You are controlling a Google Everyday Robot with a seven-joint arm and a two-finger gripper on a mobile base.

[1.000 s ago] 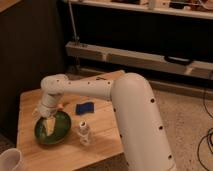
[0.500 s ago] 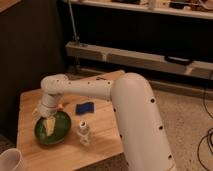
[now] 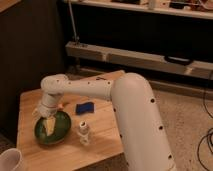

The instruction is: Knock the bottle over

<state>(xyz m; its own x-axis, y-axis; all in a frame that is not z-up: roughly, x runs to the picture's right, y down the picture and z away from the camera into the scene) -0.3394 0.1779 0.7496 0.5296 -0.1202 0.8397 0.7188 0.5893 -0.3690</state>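
Observation:
The small pale bottle (image 3: 83,133) with a white cap stands upright on the wooden table (image 3: 105,145), just right of the green bowl (image 3: 52,129). My gripper (image 3: 48,122) hangs from the white arm over the bowl, to the left of the bottle and a short gap away from it.
A flat blue sponge (image 3: 85,107) lies on the table behind the bottle. A white cup (image 3: 11,161) stands at the table's front left corner. My arm's large white body (image 3: 140,120) covers the table's right side. A dark shelf unit stands behind.

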